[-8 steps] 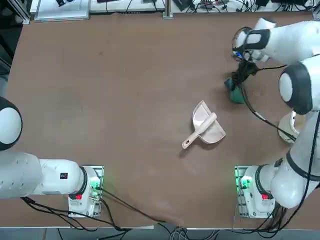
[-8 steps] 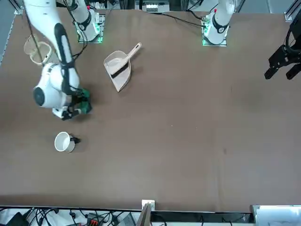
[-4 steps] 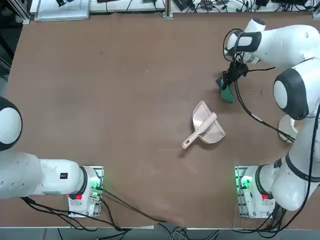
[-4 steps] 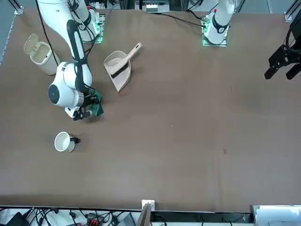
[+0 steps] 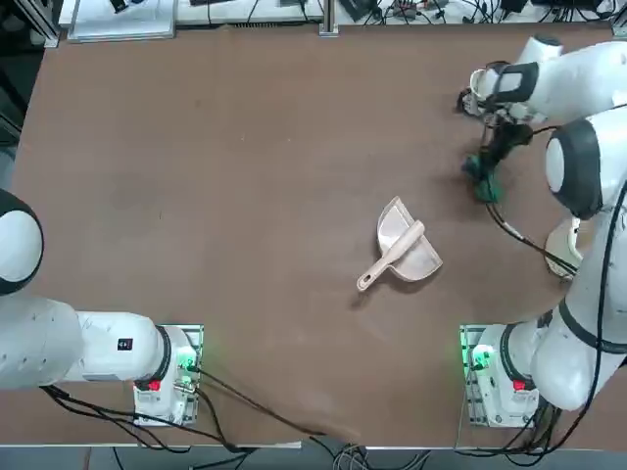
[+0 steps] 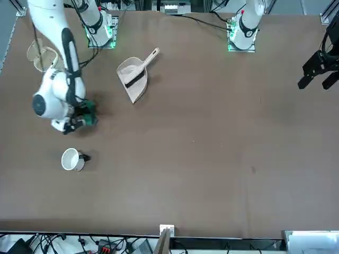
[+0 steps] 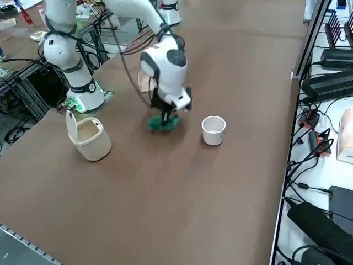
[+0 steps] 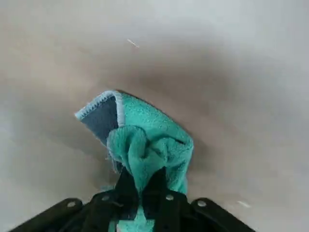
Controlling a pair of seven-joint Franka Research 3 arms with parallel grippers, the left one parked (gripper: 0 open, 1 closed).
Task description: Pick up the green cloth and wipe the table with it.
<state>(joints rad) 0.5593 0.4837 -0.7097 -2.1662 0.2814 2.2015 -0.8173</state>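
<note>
The green cloth (image 5: 483, 183) (image 6: 88, 113) (image 7: 164, 123) lies bunched on the brown table (image 5: 245, 176), on its right side, beyond the pink dustpan (image 5: 407, 250). My right gripper (image 5: 486, 168) (image 6: 77, 121) (image 7: 165, 115) points down onto the cloth. In the wrist view the gripper (image 8: 142, 195) is shut on a raised fold of the cloth (image 8: 149, 140). The rest of the cloth spreads flat against the tabletop (image 8: 241, 72).
A white cup (image 6: 71, 159) (image 7: 213, 130) stands just beyond the cloth toward the table's far edge. A beige bin (image 7: 88, 135) (image 6: 39, 55) sits near the right edge. The dustpan (image 6: 133, 76) lies toward the table's middle.
The right gripper dragged the cloth toward the table's middle half a second ago. It has since swept it back toward the right edge, past where it started.
</note>
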